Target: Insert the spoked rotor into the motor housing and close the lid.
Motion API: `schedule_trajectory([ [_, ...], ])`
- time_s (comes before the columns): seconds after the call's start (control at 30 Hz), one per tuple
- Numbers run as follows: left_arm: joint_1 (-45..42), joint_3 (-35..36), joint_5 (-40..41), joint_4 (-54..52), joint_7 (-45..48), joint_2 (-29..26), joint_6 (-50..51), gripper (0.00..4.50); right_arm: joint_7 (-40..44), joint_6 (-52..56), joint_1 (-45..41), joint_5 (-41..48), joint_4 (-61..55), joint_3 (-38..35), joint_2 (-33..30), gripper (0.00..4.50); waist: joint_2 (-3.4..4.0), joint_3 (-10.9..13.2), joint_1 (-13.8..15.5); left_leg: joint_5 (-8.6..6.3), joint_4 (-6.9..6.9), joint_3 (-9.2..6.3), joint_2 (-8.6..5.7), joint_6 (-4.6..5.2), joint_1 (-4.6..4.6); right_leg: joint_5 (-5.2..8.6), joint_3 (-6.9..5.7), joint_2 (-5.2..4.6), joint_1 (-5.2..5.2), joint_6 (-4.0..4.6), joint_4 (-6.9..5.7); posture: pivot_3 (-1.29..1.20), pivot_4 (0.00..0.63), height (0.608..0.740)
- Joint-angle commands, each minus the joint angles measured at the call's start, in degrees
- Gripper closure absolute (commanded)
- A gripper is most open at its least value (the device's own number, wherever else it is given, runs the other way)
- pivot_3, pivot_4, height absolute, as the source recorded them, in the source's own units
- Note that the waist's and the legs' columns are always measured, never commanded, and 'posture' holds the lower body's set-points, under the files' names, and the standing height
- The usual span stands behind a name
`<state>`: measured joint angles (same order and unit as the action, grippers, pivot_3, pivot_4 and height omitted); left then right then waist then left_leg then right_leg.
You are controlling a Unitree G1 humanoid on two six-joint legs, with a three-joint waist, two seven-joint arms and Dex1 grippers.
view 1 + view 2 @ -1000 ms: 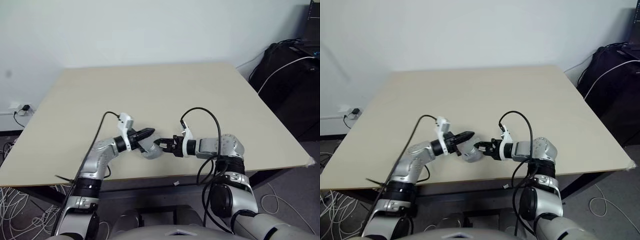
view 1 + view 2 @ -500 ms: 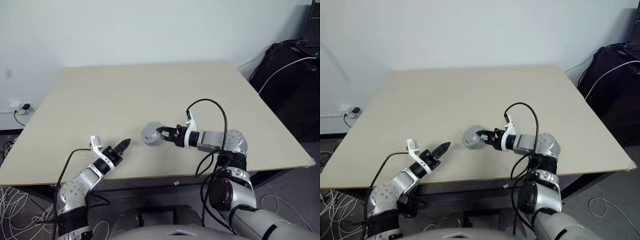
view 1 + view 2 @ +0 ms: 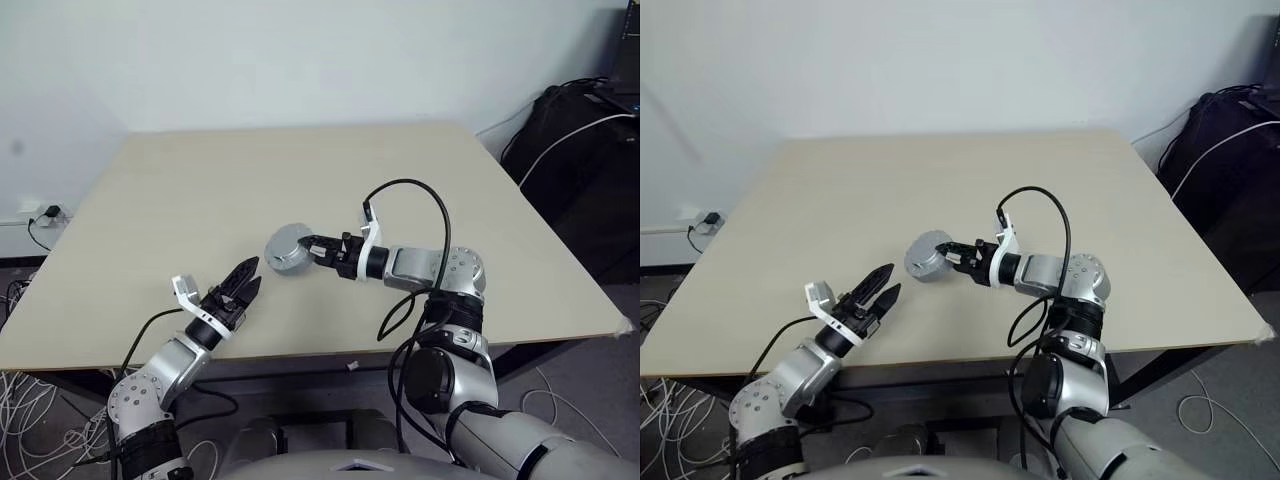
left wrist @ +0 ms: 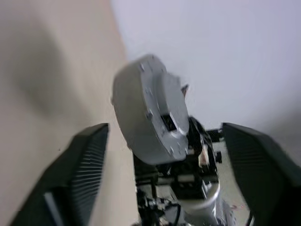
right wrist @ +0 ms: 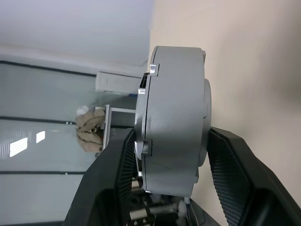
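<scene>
We saw the right tool (image 3: pixel 318 246) pinching the closed motor housing (image 3: pixel 285 248) above the surface (image 3: pixel 200 190), centre; left tool (image 3: pixel 240 283) spread, near-left. We judged: hold it up for the left tool to take, then release.

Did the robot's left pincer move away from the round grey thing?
Yes. The left pincer pulled back toward the table's near edge. It is open now, while the right pincer holds the housing.

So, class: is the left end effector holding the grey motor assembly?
No: the left end effector hangs open and empty, while the right end effector grips the grey motor assembly.
</scene>
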<state>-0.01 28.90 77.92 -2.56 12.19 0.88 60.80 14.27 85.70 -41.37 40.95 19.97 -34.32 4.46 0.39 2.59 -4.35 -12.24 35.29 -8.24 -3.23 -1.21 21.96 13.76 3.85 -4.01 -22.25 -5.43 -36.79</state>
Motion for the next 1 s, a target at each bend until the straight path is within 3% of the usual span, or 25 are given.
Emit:
schedule_trajectory([
  [0.03,0.56,-1.68,3.91,-2.23,-1.68,0.2,-0.01,0.0,0.68,0.38,-2.51,3.5,-2.56,-0.31,0.64,2.44,0.0,0.0,0.01,0.0,-0.01,0.01,0.0,0.0,0.0,0.0,0.01,0.0,-0.01,0.01,0.0,0.0,0.0,0.74],
  [0.53,1.33,-7.02,10.86,-3.52,-0.9,0.33,-4.2,0.0,-0.64,6.36,-0.26,4.65,-8.5,-0.34,4.57,2.44,0.0,0.0,0.39,0.0,-0.03,0.07,0.0,-0.01,0.18,0.01,0.06,0.0,-0.25,0.06,-0.01,0.0,0.0,0.74],
  [1.0,-0.74,-8.47,10.96,-0.37,-0.34,-0.48,-7.17,0.0,-4.18,6.8,3.68,15.02,-10.34,4.01,3.54,2.44,0.0,0.0,0.44,0.01,0.0,0.07,0.0,0.0,0.39,0.01,0.06,0.0,-0.4,0.08,0.01,0.0,0.0,0.74],
])
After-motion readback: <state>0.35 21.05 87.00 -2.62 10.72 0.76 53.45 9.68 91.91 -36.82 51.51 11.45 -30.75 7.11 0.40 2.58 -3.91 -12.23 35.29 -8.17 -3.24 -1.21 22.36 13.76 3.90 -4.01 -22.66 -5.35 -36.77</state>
